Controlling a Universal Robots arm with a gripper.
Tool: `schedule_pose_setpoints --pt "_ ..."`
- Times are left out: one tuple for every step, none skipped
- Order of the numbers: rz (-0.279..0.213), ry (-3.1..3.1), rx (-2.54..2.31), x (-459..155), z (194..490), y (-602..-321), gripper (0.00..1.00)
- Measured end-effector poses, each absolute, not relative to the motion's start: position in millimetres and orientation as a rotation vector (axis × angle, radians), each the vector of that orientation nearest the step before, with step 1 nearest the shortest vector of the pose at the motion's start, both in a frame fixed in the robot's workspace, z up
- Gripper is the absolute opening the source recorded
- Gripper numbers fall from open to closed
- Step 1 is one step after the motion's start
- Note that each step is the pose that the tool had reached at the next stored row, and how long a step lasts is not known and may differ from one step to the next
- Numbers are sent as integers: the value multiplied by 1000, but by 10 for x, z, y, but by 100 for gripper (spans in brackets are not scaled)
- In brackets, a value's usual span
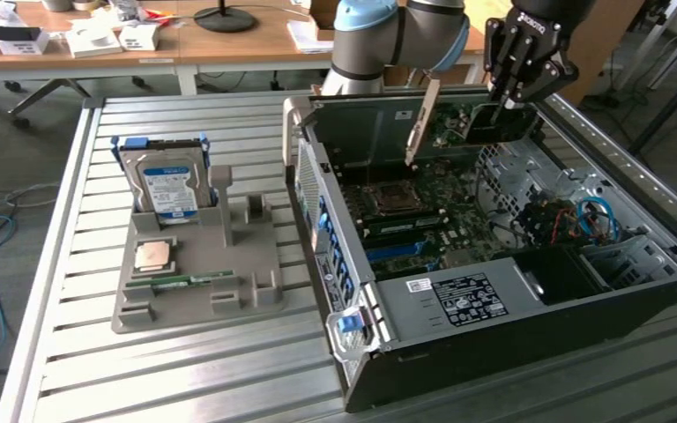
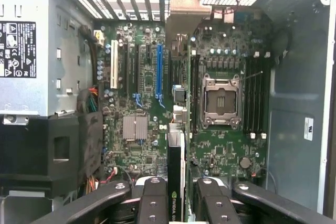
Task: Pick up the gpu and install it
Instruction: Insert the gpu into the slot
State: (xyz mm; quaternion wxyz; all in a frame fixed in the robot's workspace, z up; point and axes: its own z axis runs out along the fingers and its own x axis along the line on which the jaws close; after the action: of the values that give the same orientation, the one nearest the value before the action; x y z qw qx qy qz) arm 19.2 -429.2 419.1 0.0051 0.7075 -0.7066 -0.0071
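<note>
Here's the slatted metal table. On the exterior view's clock face, the open computer case takes up the three o'clock side. The arm reaches in from twelve o'clock, over the case's far end. Across at nine o'clock sits the grey holder tray, just beside the case.

Inside the case the green motherboard lies flat and exposed; the wrist view looks straight down on it.

Now the gpu: it's up in the air at about one o'clock, above the far end of the case, hanging on edge. Its metal bracket points toward the tray side. From the wrist it runs edge-on over the board, between the blue slot and the CPU socket.

The silver hard drive stands upright at the tray's far end.

The gripper is clenched on the gpu, fingers pressing the card from both sides.

On the tray, a square processor chip lies flat, with a slim green memory stick at its six o'clock.
</note>
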Motion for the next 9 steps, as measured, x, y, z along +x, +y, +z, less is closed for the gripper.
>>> schedule_pose_setpoints --pt "-18 -2215 2218 179 4186 -4292 26" --pt "-12 -2218 2221 163 4182 -4292 26" --pt "-6 -2220 2224 144 4176 -4292 26" --pt "0 -2223 2227 120 4171 -4293 26" --pt "6 -2226 2228 100 4166 -4293 26" --pt "9 -2229 2228 88 4161 -4292 26" --pt "10 -2232 2227 81 4158 -4292 26" --pt "11 -2233 2226 78 4158 -4293 26" --pt "11 -2233 2226 79 4158 -4292 26"
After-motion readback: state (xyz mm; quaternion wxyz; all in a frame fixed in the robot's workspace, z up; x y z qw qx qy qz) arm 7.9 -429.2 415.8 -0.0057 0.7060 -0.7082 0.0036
